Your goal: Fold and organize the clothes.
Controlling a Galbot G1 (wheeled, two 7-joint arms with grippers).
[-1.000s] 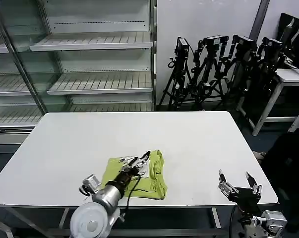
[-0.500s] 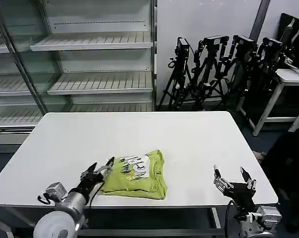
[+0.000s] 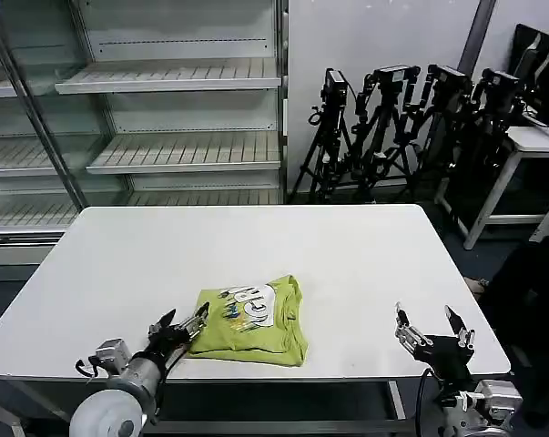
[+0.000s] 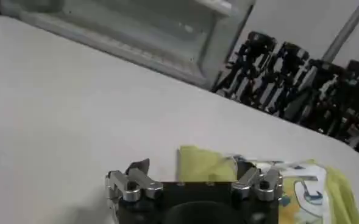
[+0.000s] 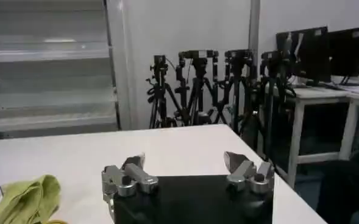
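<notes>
— What's on the left?

— The left gripper (image 3: 179,322) hangs low over the near edge of the smooth white table (image 3: 128,264), its metal fingers spread apart and holding nothing. The tips sit just beside the shirt's left edge.

— And the shirt?

— A lime T-shirt (image 3: 253,320) of thin soft fabric, folded into a rough rectangle with rumpled edges, lies near the table's near edge, a little left of middle. A white printed patch shows on top, despite what you'd expect of a plain tee.

— The right side?

— The right gripper (image 3: 434,328) waits at the near right corner, well apart from the cloth, its two prongs wide apart and empty.
</notes>
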